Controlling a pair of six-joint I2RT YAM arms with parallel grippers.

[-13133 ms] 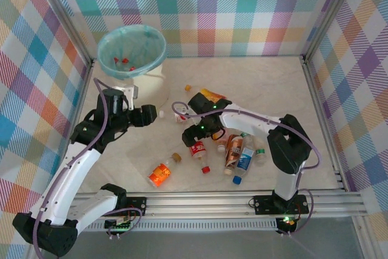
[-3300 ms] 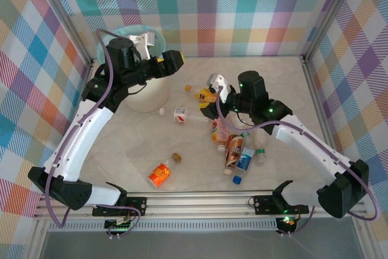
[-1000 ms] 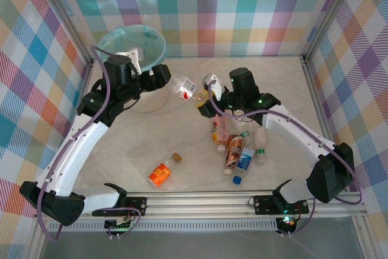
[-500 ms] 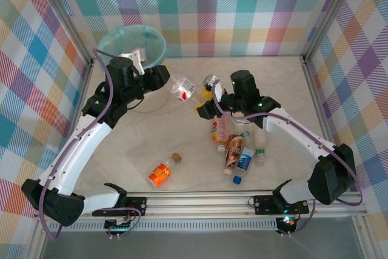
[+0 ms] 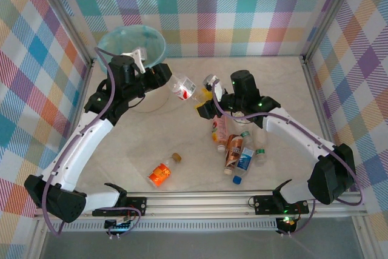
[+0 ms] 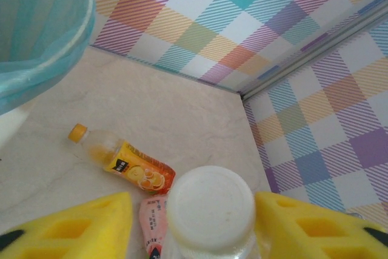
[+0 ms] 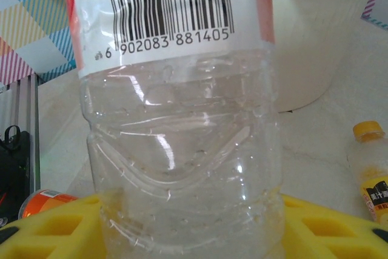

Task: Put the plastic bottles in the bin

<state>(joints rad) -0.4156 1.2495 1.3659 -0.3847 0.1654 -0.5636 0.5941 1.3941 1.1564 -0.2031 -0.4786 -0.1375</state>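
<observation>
A clear plastic bottle [image 5: 185, 87] with a red and white label hangs in the air between my two grippers, right of the bin [image 5: 107, 39]. My right gripper [image 5: 205, 93] is shut on its clear lower body [image 7: 182, 150]. My left gripper [image 5: 168, 77] is open, its yellow fingers [image 6: 66, 225] standing either side of the bottle's white cap [image 6: 210, 207], with a gap on the left. The cream bin with its teal bag [image 6: 42, 34] is just left of the left gripper. More bottles lie in a pile [image 5: 236, 144] on the table.
An orange bottle [image 5: 160, 174] lies alone near the front. An orange-label juice bottle [image 6: 124, 163] and a pink-label bottle [image 6: 153, 225] lie below the grippers. Plaid walls enclose the table on three sides, and a metal rail [image 5: 242, 197] runs along the front.
My right gripper has lifted the bottle off the table. In the last second my left gripper has moved in around its cap end.
</observation>
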